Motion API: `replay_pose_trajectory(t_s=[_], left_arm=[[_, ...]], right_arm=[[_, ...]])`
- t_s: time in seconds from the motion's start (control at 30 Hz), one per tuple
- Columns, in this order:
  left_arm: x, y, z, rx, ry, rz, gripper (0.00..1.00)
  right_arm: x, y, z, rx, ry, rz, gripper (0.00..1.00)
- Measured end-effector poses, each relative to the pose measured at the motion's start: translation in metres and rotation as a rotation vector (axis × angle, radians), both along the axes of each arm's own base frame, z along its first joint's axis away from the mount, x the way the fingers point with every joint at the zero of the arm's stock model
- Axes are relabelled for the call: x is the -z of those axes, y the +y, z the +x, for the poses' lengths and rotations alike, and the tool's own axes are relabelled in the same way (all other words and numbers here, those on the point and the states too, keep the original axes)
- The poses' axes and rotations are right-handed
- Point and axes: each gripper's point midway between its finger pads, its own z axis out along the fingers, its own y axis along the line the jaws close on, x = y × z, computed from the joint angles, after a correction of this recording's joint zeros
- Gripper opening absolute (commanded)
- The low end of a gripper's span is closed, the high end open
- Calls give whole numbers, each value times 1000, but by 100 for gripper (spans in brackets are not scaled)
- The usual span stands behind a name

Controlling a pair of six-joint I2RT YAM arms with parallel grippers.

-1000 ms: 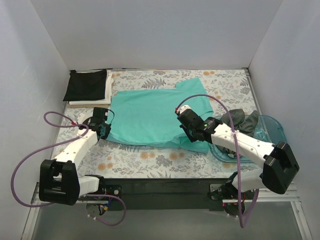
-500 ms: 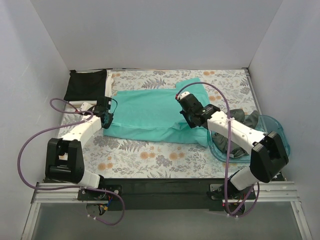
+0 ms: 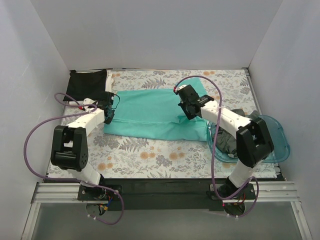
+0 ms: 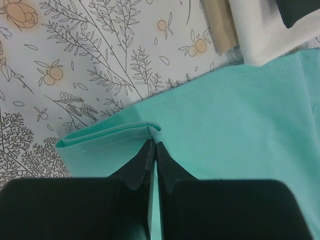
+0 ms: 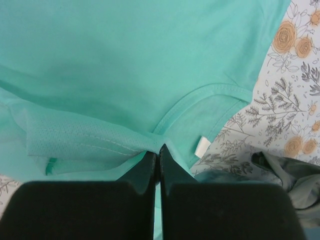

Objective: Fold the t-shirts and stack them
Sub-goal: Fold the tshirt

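Left jaws gripped teal t-shirt (image 4: 240, 130) at doubled edge; right jaws pinched hem layer beside collar (image 5: 200, 100). Two-corner hold was likely meant for straight, even fold onto tabletop (image 3: 150, 155).

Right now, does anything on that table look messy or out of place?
Only the dark grey t-shirt, lying crumpled in the blue tray on the right, unlike the neat folded stack at far left. The teal t-shirt is mid-fold, pinched by the left gripper and right gripper.

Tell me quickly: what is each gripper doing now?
Left gripper: closed on the folded edge of the teal t-shirt.
Right gripper: closed on the teal t-shirt too.
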Motion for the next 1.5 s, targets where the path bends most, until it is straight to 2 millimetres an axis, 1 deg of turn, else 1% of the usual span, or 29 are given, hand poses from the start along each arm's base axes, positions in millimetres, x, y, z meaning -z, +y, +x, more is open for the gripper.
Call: replay_pose_trajectory(t_s=[0.1,0.17,0.23,0.27,0.3,0.33,0.37,0.4,0.43,0.47,0.5,0.53,0.57,0.67,0.73,0.8,0.87,0.93,0.97,1.03,1.1,1.17,1.2,1.3,1.33,1.4,1.5], left_arm=[[6,2,1,-15,18,11,0],[11,3,2,-20,31,15,0],[15,3,4,-25,40,16,0],[16,3,5,-27,40,18,4],[16,4,6,-30,41,20,9],[16,4,6,-34,43,25,16],[16,5,7,-37,42,28,24],[16,6,8,-43,38,29,47],[16,6,8,-38,42,34,60],[15,6,8,-37,43,36,70],[14,6,9,-37,42,37,76],[13,6,9,-33,43,38,81],[12,6,10,-29,40,38,82],[2,3,10,-7,23,30,83],[-12,-1,11,12,-17,9,84],[-28,-4,8,34,-67,-11,84],[-40,-8,3,58,-111,-33,84],[-48,-13,-2,90,-149,-54,84],[-48,-16,-3,107,-159,-62,85],[-42,-24,-3,152,-165,-83,85],[-31,-34,0,202,-148,-106,85],[-16,-44,4,249,-119,-127,85],[-4,-48,7,269,-99,-138,85],[26,-54,5,295,-26,-156,84],[27,-56,8,299,-25,-158,85],[20,-59,16,309,-61,-167,84],[27,-58,9,298,-56,-173,84]], right_arm=[[10,2,12,6,13,-8,1],[14,1,17,12,18,-12,1],[18,2,26,16,20,-16,1],[20,4,31,16,18,-16,1],[21,5,35,14,17,-15,4],[23,7,41,12,14,-10,12],[26,9,46,11,14,-3,39],[29,10,51,16,17,3,52],[31,11,55,13,19,1,60],[32,12,59,12,17,1,78],[34,14,64,17,14,6,98],[35,14,67,21,11,7,98],[34,12,68,19,10,1,98],[27,12,67,34,-3,20,98],[18,12,61,46,-23,60,98],[8,10,46,47,-35,116,98],[-1,10,25,35,-41,195,98],[-6,15,8,13,-31,270,98],[-5,19,1,-2,-21,310,98],[0,27,-11,-29,7,373,98],[13,34,-20,-42,55,406,98],[26,37,-26,-48,92,408,98],[32,38,-27,-47,108,405,98],[49,40,-28,-38,135,378,98],[55,41,-29,-34,146,368,98],[65,41,-31,-26,163,352,98],[79,40,-41,-21,190,326,98]])
